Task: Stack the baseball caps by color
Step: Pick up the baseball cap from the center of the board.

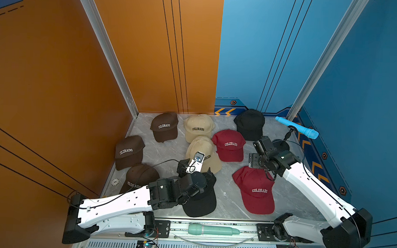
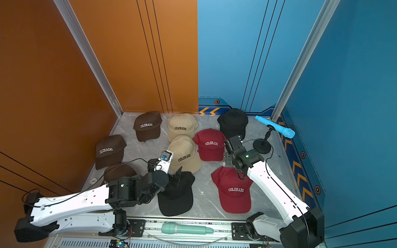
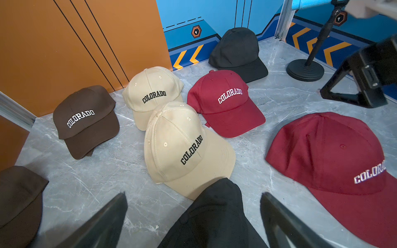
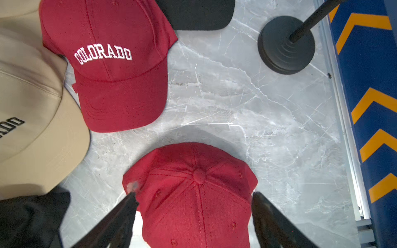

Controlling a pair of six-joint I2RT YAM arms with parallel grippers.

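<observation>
Nearest the lens, a mint-green handle (image 1: 213, 230) lay on the rail in front of the marble desk (image 1: 226, 196). Just inside the front edge sat the near black cap (image 1: 201, 202), its crown mostly hidden in both top views by the left gripper (image 3: 193, 193), whose jaws stood wide apart above the crown without pinching it.

Toward the front right lay the near red cap (image 4: 193, 214). The right gripper (image 4: 193, 194) had its jaws apart above the back of that crown. From above the wrist covered the tips.

Along the left edge, the near brown cap (image 1: 141, 174) was half buried under the left arm, its lettering cut off. Behind it lay the middle brown cap (image 1: 128, 151) and the far brown cap (image 1: 164, 125).

Mid-desk, the near beige cap (image 1: 205, 147) overlapped the brim of the far beige cap (image 1: 198, 126), beside the far red cap (image 1: 229, 145). The far black cap (image 1: 249, 124) sat at the back edge. A blue microphone (image 1: 296, 130) stood in the back right corner, its base partly screened.
</observation>
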